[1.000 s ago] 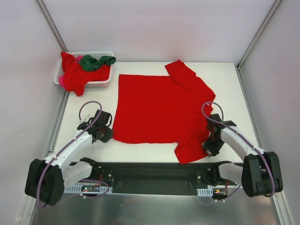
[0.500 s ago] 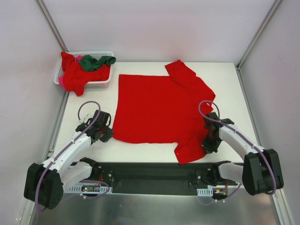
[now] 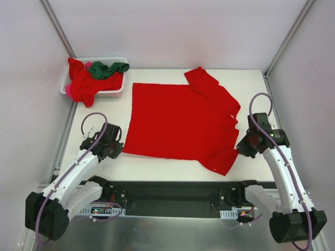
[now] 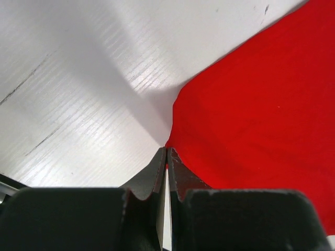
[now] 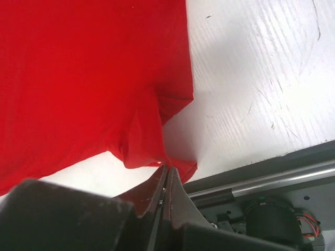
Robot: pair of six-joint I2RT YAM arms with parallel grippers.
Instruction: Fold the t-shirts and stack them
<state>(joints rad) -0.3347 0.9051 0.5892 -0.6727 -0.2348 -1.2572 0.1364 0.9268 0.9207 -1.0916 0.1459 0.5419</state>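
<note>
White table (image 3: 256, 89) fills your workspace, with pale walls on three sides. Your red shirt (image 3: 178, 120) lies spread across the middle of it, mostly flat, with one sleeve pointing toward the far edge and the other at the near right.

Your left gripper (image 3: 120, 148) sits at the shirt's near-left corner. In the left wrist view the jaws are pressed together with a sliver of red cloth pinched between the tips, and the corner rises off the table to meet them.

Your right gripper (image 3: 242, 148) is at the near-right sleeve. In the right wrist view its jaws are clamped tight on the sleeve's edge, and the cloth bunches into folds just above the tips. The black rail along the table's near edge runs close behind it.

At the far-left corner stands a white basket (image 3: 112, 90), well apart from both grippers. A red bundle (image 3: 82, 83) spills over its left rim, and a green shirt (image 3: 107, 69) lies on top.
</note>
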